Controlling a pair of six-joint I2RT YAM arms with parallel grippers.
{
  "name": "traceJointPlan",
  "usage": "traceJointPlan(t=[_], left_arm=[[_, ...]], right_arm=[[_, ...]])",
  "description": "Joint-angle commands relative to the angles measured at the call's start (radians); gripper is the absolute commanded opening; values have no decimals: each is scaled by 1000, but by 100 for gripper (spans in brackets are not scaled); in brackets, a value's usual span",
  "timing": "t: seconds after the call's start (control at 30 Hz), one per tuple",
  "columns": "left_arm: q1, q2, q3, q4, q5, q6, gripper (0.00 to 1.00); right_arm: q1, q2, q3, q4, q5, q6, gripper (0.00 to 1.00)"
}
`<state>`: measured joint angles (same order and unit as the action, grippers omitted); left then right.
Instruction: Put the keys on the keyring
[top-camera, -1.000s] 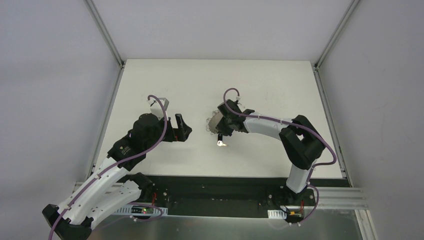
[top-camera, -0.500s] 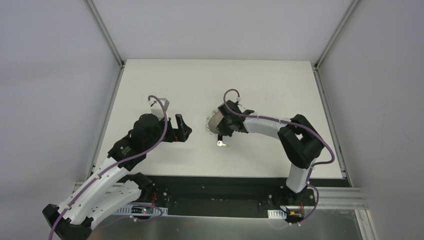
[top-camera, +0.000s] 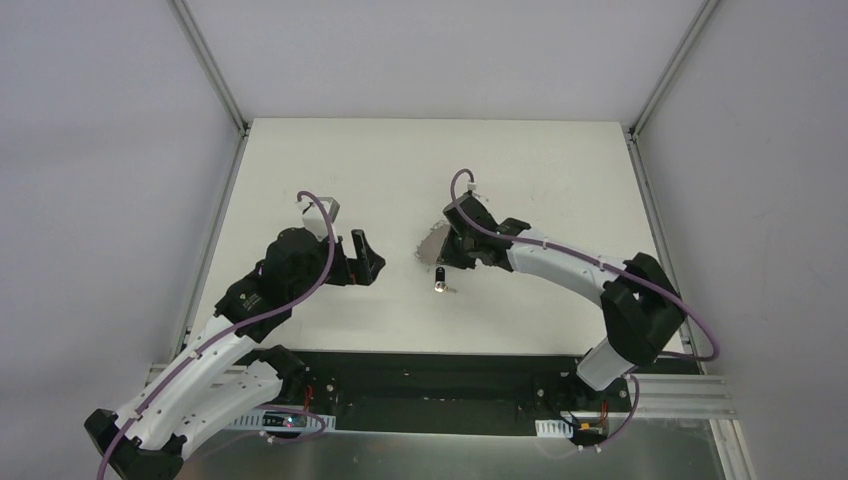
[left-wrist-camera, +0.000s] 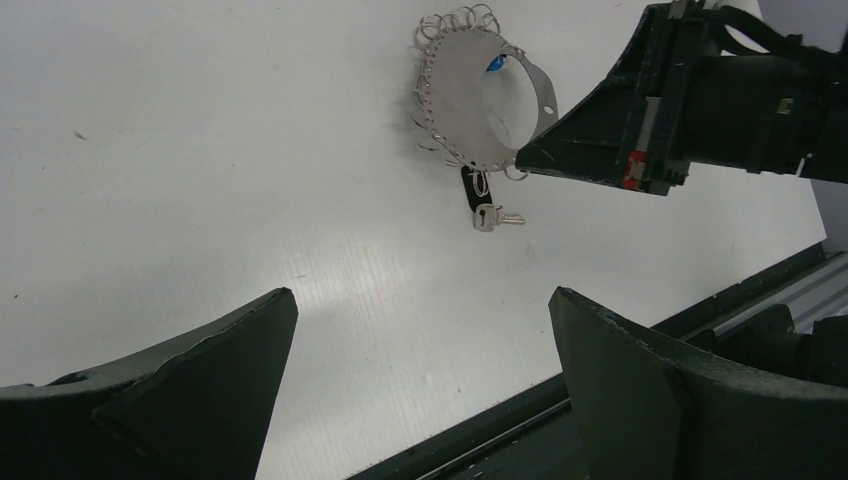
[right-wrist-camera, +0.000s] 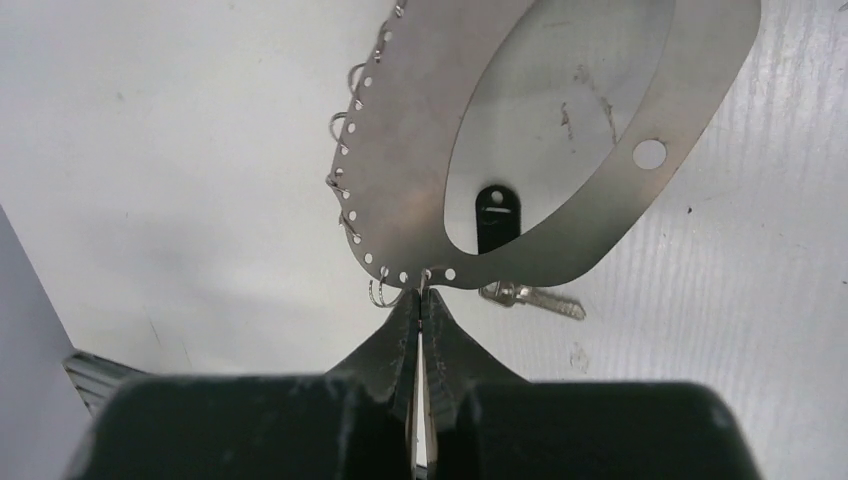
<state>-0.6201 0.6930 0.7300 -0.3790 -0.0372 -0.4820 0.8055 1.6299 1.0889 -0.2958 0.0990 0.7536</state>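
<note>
A white table (top-camera: 540, 180) stands inside a plain enclosure of grey walls, with two black-and-white robot arms bolted at its near edge.

The keyring (right-wrist-camera: 400, 150) is near the middle of the table. It is a thin flat band of grey metal around a wide oval opening, with small holes along its rim and little wire loops hanging from them. It looks tilted, and whether it is lifted clear of the table cannot be told. The black-headed key (right-wrist-camera: 497, 215) lies on the table and shows through the opening. A small silver key (right-wrist-camera: 535, 298) lies just beside it, past the band's near edge. From the left wrist camera, a blue key head (left-wrist-camera: 495, 63) shows at the far side of the opening.

The right gripper (right-wrist-camera: 421, 300) has its jaws pinched tight on the near rim of the keyring, at the row of holes. A small red and white label (left-wrist-camera: 632, 150) on its side is too small to read.

The left gripper (left-wrist-camera: 420, 295) hangs over bare table to the left, well apart from the keyring, jaws spread wide and holding nothing.

Compared with a second ago, the right arm's elbow has swung outward to the right and toward the near edge. The left arm and the two keys on the table are where they were.
</note>
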Motion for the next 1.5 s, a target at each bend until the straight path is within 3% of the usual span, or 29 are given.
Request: traceJointPlan(t=[0.0, 0.4, 0.7, 0.9, 1.1, 1.47], left_arm=[[8, -24, 17, 34, 20, -6, 100], [8, -32, 24, 34, 35, -11, 100], [8, -56, 39, 34, 95, -45, 100], [8, -89, 94, 37, 190, -61, 100], [8, -97, 135, 80, 308, -82, 100], [8, -115, 117, 189, 440, -137, 100]], right_arm=[[22, -110, 69, -110, -8, -199, 0], [73, -197, 318, -456, -43, -528, 0], [188, -260, 411, -509, -7, -706, 0], [264, -333, 386, -423, -21, -804, 0], [350, -450, 258, -180, -9, -891, 0], [479, -477, 190, 47, 47, -1032, 0]])
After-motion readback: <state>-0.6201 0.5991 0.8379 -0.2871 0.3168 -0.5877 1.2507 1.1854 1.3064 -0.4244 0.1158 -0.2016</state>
